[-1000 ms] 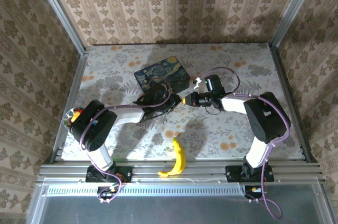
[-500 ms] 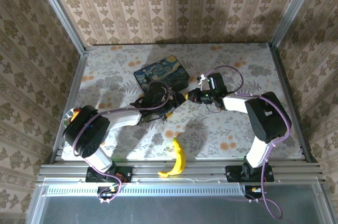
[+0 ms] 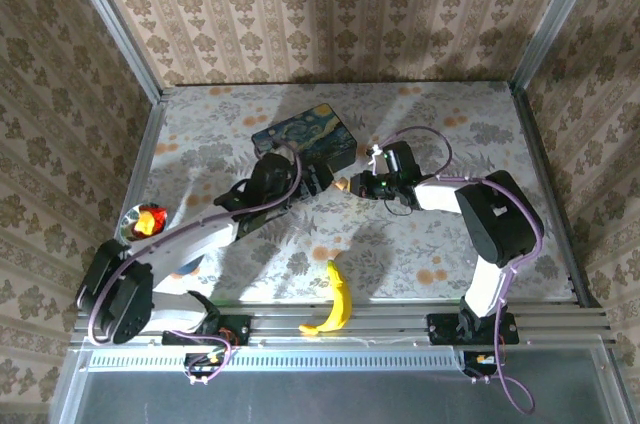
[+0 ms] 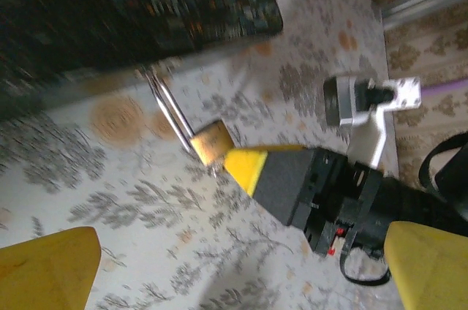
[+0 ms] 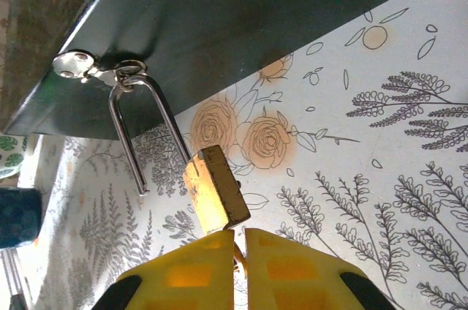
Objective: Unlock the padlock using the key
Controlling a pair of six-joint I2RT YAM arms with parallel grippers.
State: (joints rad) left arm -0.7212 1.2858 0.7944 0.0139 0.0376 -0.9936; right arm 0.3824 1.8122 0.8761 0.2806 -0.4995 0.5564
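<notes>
Padlock (image 5: 216, 189) hangs on the box (image 5: 241, 17) clasp (image 5: 110, 72), one shackle leg free, seemingly unlocked; right gripper (image 5: 240, 251) fingers sit nearly together at its base, key hidden; left gripper (image 4: 238, 270) gapes wide nearby; next, release and withdraw gently.

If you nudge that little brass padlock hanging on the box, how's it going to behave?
The padlock would probably swing, not slide: its shackle hangs loosely through the clasp ring on the box. With one shackle leg free, it could likely slip off. Its metal body looks heavy for its size.
</notes>
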